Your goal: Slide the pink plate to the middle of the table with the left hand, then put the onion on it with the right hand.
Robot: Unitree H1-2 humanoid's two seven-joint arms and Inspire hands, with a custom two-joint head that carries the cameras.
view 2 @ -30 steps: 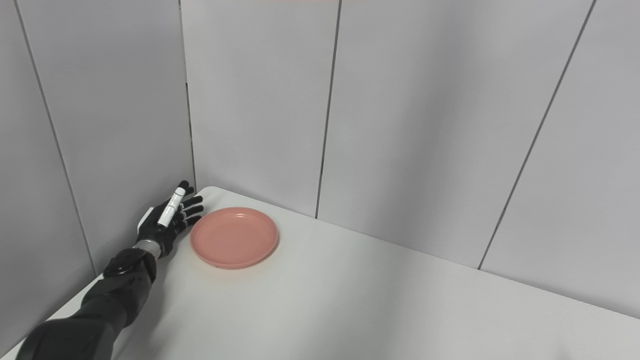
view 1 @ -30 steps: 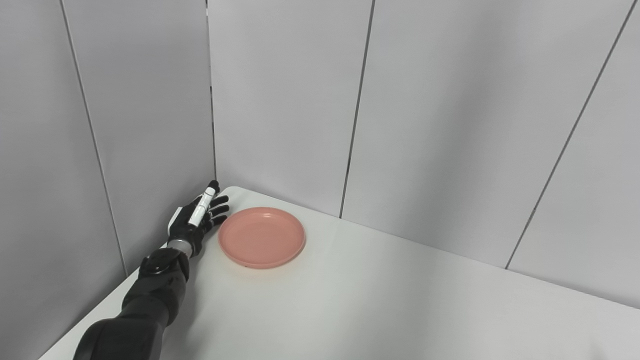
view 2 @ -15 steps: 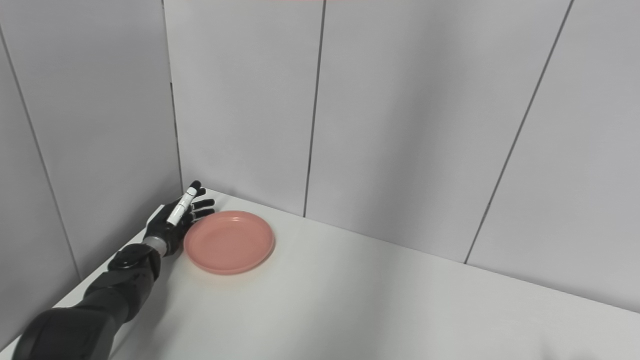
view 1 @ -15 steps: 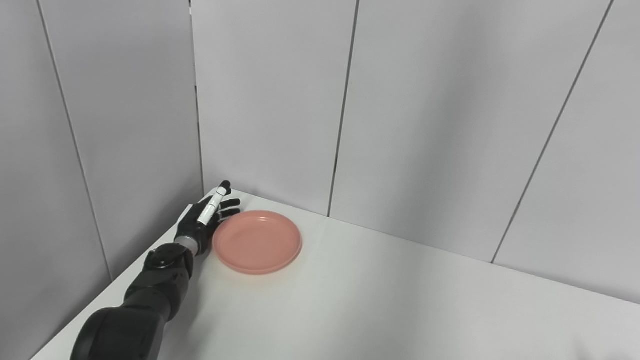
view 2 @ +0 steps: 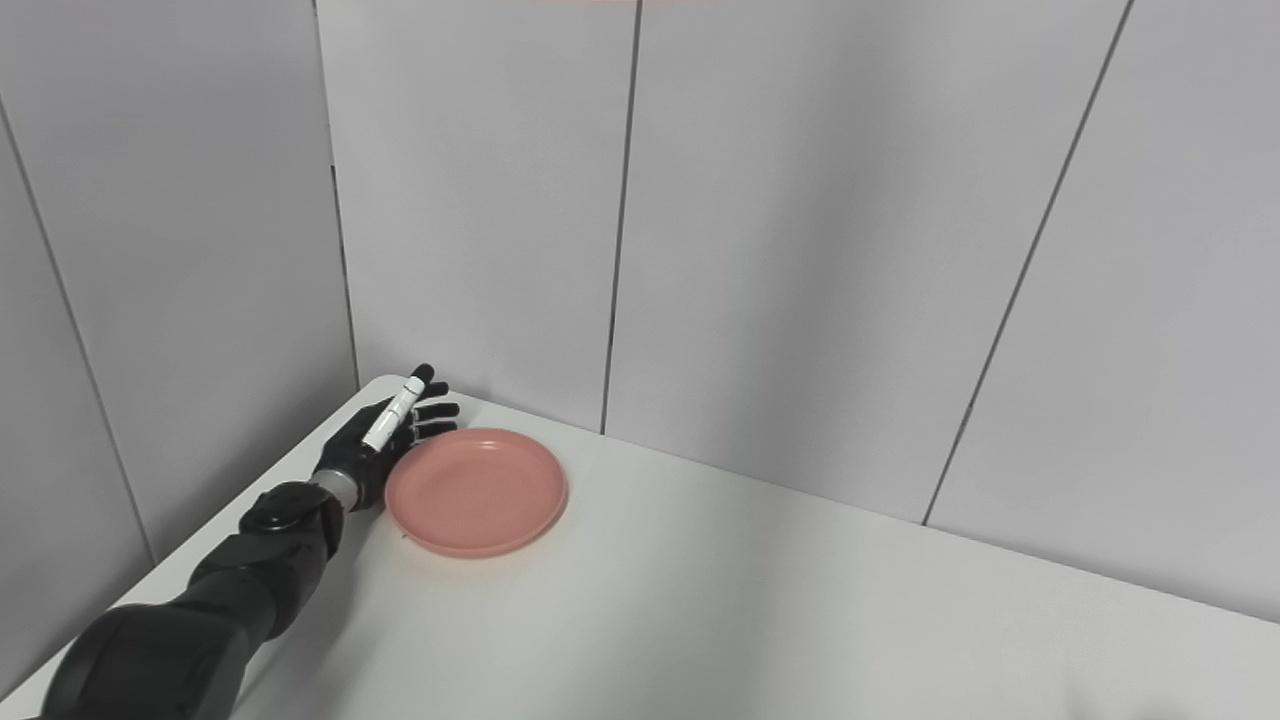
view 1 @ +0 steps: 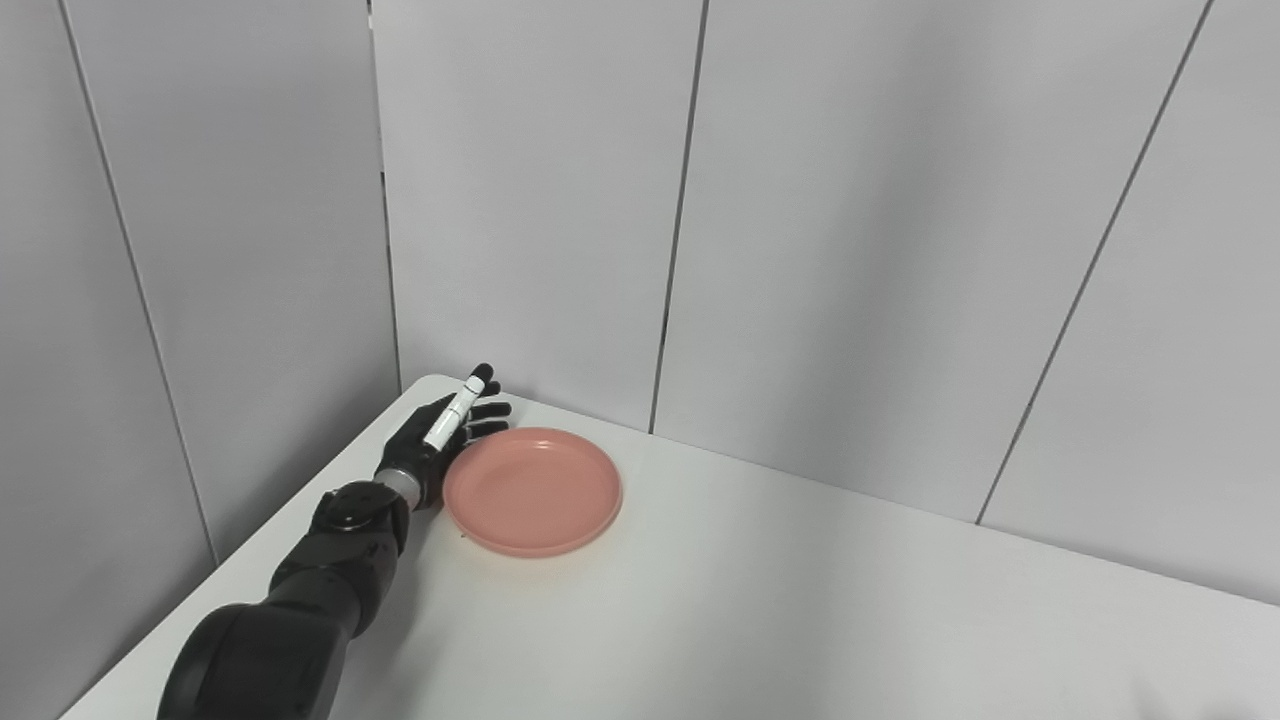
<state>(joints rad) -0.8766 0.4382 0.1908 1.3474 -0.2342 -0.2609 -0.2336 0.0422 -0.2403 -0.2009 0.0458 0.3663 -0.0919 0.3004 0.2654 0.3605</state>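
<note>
One pink plate (view 1: 532,490), light, stiff and slick on our desk (view 1: 800,620), we judge; left hand (view 1: 432,450), fingers (view 1: 492,411) spread and holding a white marker-like stick, flanks its left rim, best pushed there.

1. Beyond my fingers (view 1: 470,412) stands a pale grey panelled wall (view 1: 530,200), its panels split by thin dark seams (view 1: 678,220).
2. To the left of my fingers a second panelled wall (view 1: 230,250) meets the first in a corner (view 1: 385,200).
3. Under my fingers lies a white desk (view 1: 800,620) with a rounded corner (view 1: 425,383) tucked into that wall corner.
4. Light is soft and even, with faint shadow along the desk's far edge to the right of my fingers.
</note>
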